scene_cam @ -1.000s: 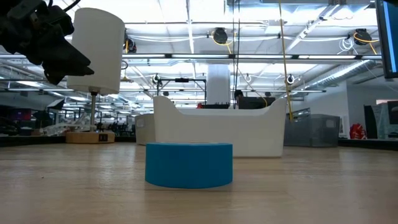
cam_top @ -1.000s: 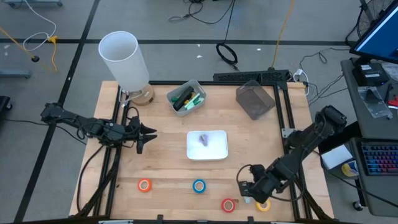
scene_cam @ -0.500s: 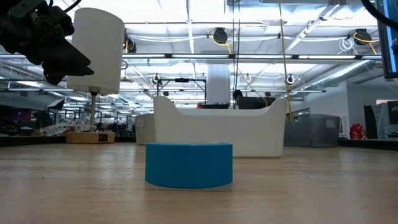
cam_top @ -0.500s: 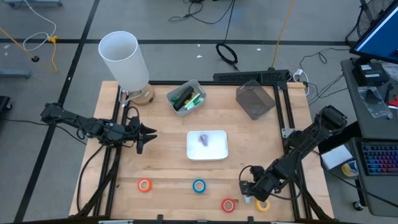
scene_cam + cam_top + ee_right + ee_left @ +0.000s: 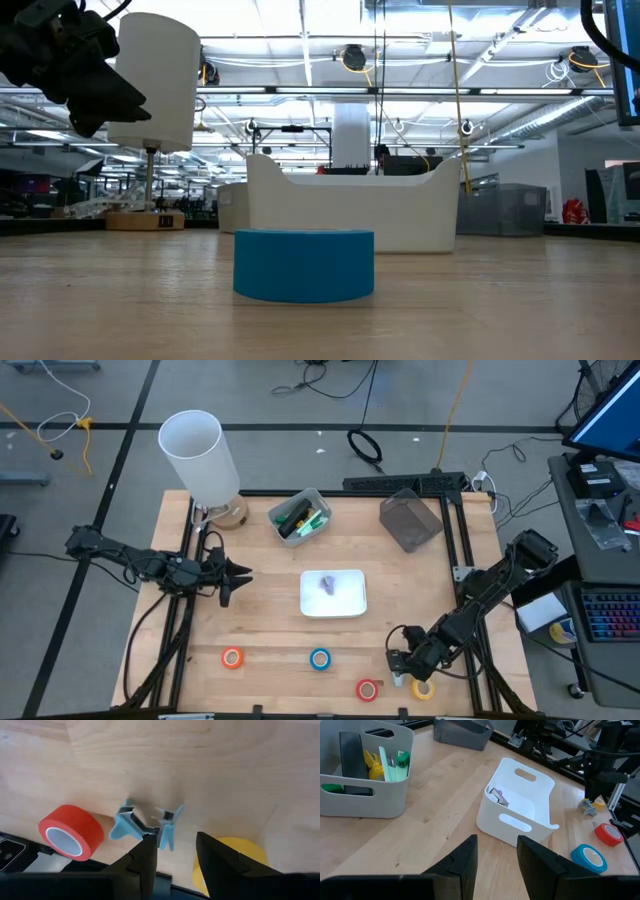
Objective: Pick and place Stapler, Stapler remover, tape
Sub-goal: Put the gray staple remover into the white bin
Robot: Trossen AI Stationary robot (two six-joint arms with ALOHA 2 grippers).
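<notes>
Right gripper [image 5: 172,852] hovers, fingers parted, over the blue staple remover [image 5: 145,826], probably untouched, between red tape [image 5: 70,832] and yellow tape [image 5: 235,857]. Next: descend, close (left gripper [image 5: 495,862] waits open).

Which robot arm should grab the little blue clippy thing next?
The right. Its tool hangs open right above the blue staple remover, between the red tape and yellow tape. The left tool waits far across the table.
</notes>
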